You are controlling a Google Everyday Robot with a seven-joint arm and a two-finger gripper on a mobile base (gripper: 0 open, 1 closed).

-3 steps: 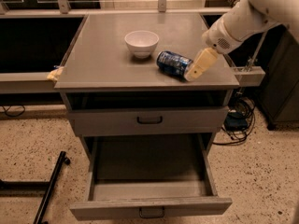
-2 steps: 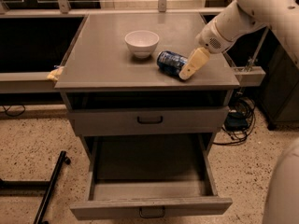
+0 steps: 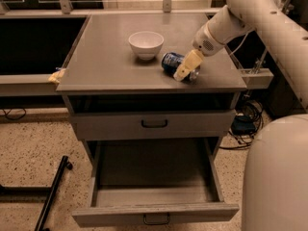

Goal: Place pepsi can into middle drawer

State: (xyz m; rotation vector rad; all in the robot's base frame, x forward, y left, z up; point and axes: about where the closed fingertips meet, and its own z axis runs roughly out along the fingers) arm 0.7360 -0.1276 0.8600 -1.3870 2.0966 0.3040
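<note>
1. The middle drawer is pulled fully out at the bottom of the cabinet, and the grey floor of its tray is in plain sight
2. The white bowl is stood upright on the cabinet top; its white inside and outer side are seen
3. The pepsi can is laid on its side on that top, just right of the bowl and not in any drawer
4. The gripper is set against the can's right end; whether it is clamped on the can cannot be told, as the can is possibly only touched
5. Compared with a second ago, the gripper has been brought leftward onto the can, while can and bowl have been left where they were
6. The upper drawer front is kept shut; a speckled floor and cables are seen around the cabinet
</note>
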